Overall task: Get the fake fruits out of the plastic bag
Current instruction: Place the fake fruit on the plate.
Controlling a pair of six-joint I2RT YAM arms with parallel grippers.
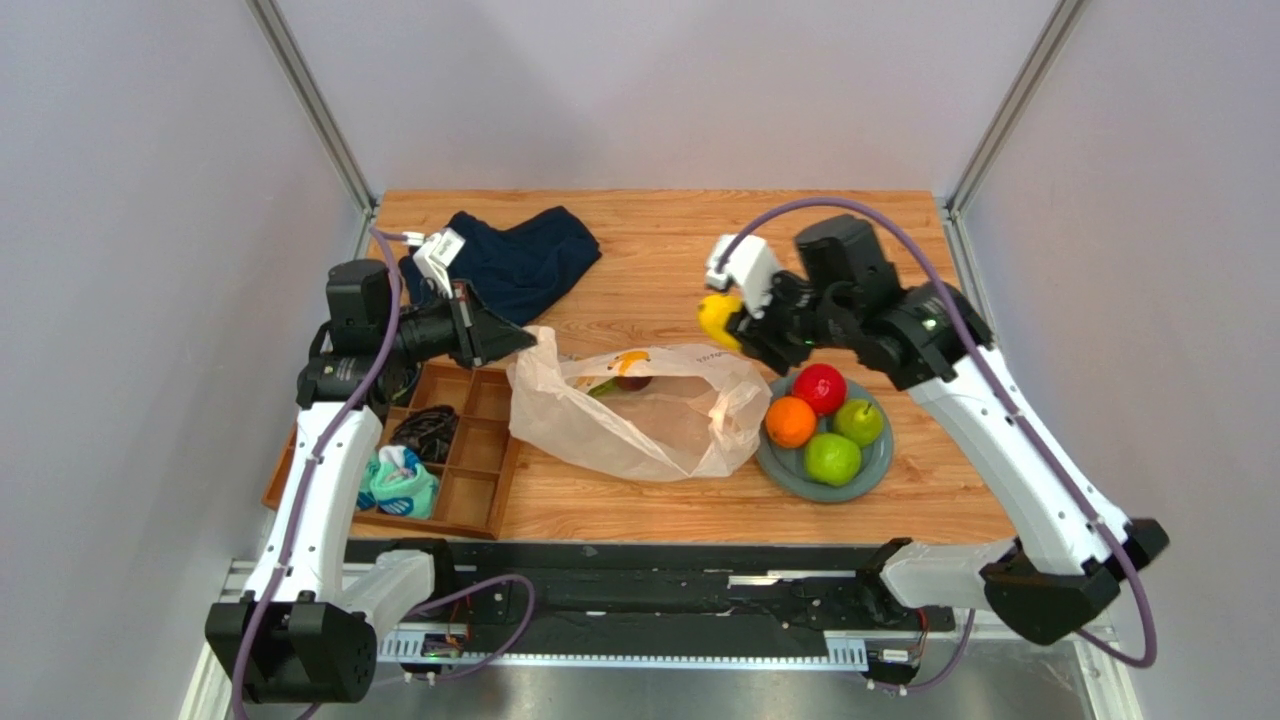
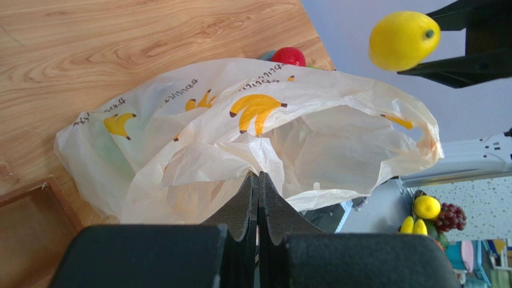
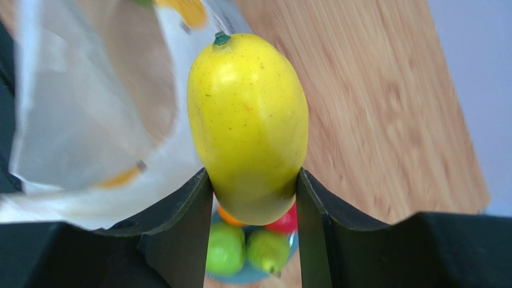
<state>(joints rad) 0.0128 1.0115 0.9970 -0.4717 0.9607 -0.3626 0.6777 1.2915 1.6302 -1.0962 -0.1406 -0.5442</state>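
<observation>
The right gripper (image 3: 252,175) is clamped on a yellow fruit (image 3: 247,123), jaws pressing its lower half while most of its body stands clear above them. It hangs above the table (image 1: 646,270), just past the bag's open mouth and behind the plate (image 1: 876,465). The left gripper (image 2: 258,183) has its jaws pressed together, pinching the rim of the plastic bag (image 2: 336,138) and holding that edge up; the bag lies mid-table, its mouth turned toward the plate.

The fruit is glossy and rounded and gripped low, so it could squirt out if the arm swings or tilts. Released onto the crowded plate, it could knock a neighbour rolling off the rim. The thin film could also slide out of the left pinch, letting the mouth fall shut over what remains inside.

Counted: one yellow fruit in the air. Four fruits sit on the plate: one red apple (image 1: 819,387), one orange (image 1: 790,422) and two green fruits (image 1: 833,458). One dark fruit (image 1: 633,381) shows through the bag, with possibly a greenish one beside it, though the film and its banana prints blur that. One bag, one plate.
</observation>
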